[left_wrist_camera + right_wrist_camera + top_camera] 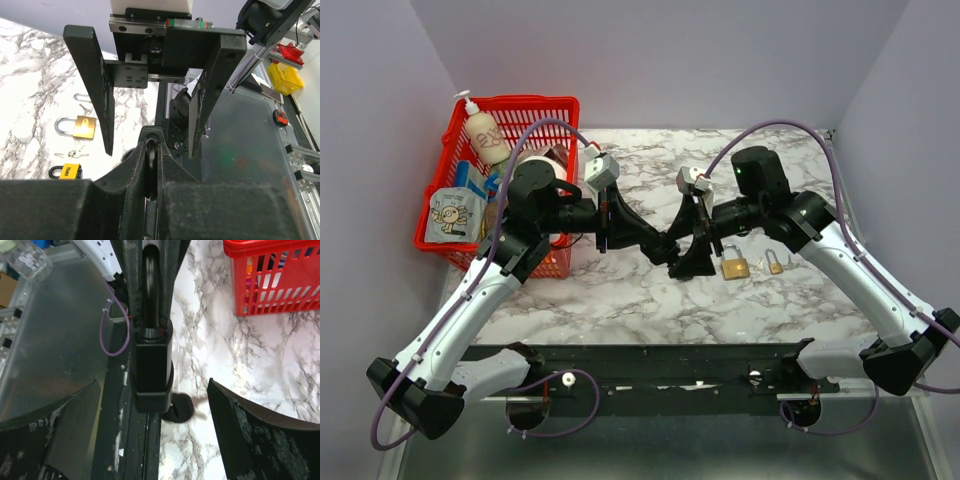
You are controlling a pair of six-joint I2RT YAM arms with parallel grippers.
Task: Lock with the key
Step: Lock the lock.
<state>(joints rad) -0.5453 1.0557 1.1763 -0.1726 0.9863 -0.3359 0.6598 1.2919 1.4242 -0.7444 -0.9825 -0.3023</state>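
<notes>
Padlock (150, 365): a black one, held up off the marble table (620, 290), to the right of the red basket (535, 105). The left gripper (653, 233) is clamped shut on its hoop, so the body sticks out toward the right gripper (697, 262). That one stands wide open just in front of the body, with a finger off to each side, touching nothing and holding nothing.

By my reading, the lock has been picked up and presented, but the locking itself is not done. Neither gripper has a key. A small bunch of keys (75, 152) lies on the table, also to the right of the basket, between a brass lock (82, 127) and a black-and-yellow lock (67, 171).

I cannot tell whether a key already sits in the held padlock. A round dark knob (177, 407) shows just under its body, but whether it is the head of a key I cannot make out. The left fingers hide whether the hoop is pushed home.

What seems left is to turn a key in the lock, putting one in first if none is there yet.
</notes>
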